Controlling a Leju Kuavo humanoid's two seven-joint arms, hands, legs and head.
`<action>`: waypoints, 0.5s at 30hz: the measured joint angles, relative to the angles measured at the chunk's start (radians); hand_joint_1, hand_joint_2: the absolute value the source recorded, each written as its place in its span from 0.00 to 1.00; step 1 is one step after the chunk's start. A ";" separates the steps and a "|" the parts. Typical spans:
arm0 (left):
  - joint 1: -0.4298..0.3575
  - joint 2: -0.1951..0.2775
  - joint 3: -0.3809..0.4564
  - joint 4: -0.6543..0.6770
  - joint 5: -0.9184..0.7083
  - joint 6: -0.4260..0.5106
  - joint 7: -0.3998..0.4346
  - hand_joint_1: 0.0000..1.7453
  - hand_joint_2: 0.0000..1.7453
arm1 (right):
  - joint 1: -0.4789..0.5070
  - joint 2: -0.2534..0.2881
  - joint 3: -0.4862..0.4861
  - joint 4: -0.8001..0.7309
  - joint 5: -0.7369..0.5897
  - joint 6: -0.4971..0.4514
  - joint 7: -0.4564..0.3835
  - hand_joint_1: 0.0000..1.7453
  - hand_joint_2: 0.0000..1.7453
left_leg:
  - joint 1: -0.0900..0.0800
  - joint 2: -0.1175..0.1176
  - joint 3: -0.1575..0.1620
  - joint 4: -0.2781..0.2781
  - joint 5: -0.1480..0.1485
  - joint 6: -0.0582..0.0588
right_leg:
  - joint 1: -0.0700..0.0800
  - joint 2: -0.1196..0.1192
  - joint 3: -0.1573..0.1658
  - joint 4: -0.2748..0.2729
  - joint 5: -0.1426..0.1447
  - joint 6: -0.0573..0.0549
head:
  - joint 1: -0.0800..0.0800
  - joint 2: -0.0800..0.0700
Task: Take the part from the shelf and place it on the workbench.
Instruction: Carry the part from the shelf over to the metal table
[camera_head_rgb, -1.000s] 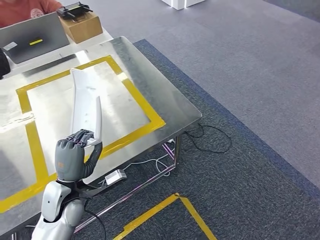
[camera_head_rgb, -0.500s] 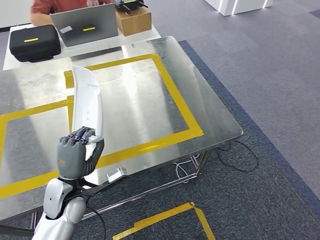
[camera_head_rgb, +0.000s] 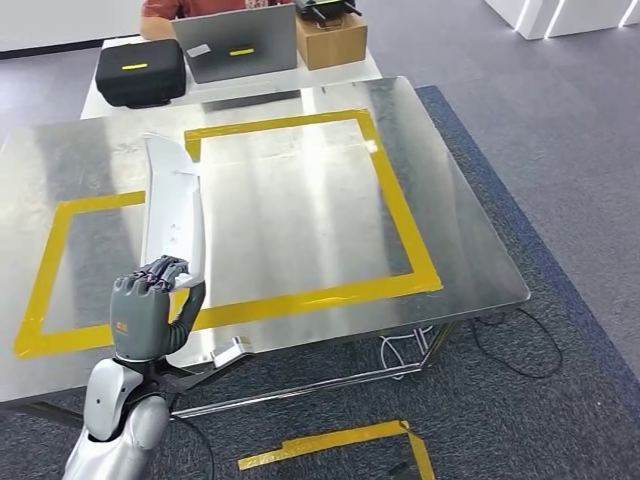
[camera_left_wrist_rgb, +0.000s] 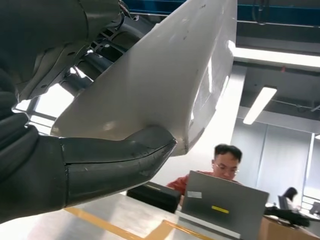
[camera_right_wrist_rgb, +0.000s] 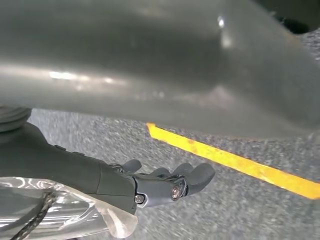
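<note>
The left robot hand (camera_head_rgb: 143, 315) is closed around the lower end of the part (camera_head_rgb: 173, 210), a long white curved panel held upright and tilted slightly, its upper end rising above the near left portion of the bench (camera_head_rgb: 468, 250). The part is lifted off the shiny metal surface, not lying on it; from the head view it stands in front of the yellow tape rectangle (camera_head_rgb: 400, 215) marked on the bench top. In the left wrist view the thick grey thumb (camera_left_wrist_rgb: 113, 160) presses against the underside of the white panel (camera_left_wrist_rgb: 158, 75), with the darker fingers wrapped over the other side. The right robot hand (camera_right_wrist_rgb: 166, 182) hangs low over grey carpet, near a yellow floor line (camera_right_wrist_rgb: 234, 162); its fingers are apart, loosely extended, and it holds nothing. Beyond the far edge of the bench stands a smaller table (camera_head_rgb: 226, 85) carrying a black case (camera_head_rgb: 140, 72), an open grey laptop (camera_head_rgb: 241, 42) and a brown cardboard box (camera_head_rgb: 332, 38). A person in a red top (camera_head_rgb: 170, 8) sits behind the laptop. Under the near edge of the bench, cables (camera_head_rgb: 521, 345) trail across the carpet, and more yellow tape (camera_head_rgb: 340, 440) marks the floor close to the robot
</note>
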 joint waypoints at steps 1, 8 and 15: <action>-0.001 0.000 0.000 0.000 0.000 0.000 0.001 1.00 1.00 | -0.001 0.000 0.000 0.000 -0.002 0.001 -0.002 0.00 0.00 | -0.004 0.010 0.031 -0.060 0.019 0.006 | 0.002 -0.008 0.002 0.000 -0.004 0.004 | 0.000 0.000; -0.009 0.011 -0.018 0.006 0.015 0.000 0.006 1.00 1.00 | -0.012 0.000 -0.001 0.000 -0.016 0.018 -0.018 0.00 0.00 | -0.008 0.013 0.067 -0.140 0.027 0.012 | 0.010 -0.025 0.007 -0.021 -0.007 -0.001 | 0.003 0.000; -0.042 0.041 -0.102 0.051 0.000 -0.001 0.007 1.00 1.00 | -0.012 0.000 0.000 0.000 -0.001 0.035 -0.014 0.00 0.00 | -0.011 0.018 0.068 -0.139 0.022 0.021 | 0.009 -0.020 0.025 -0.037 0.003 0.013 | 0.003 0.000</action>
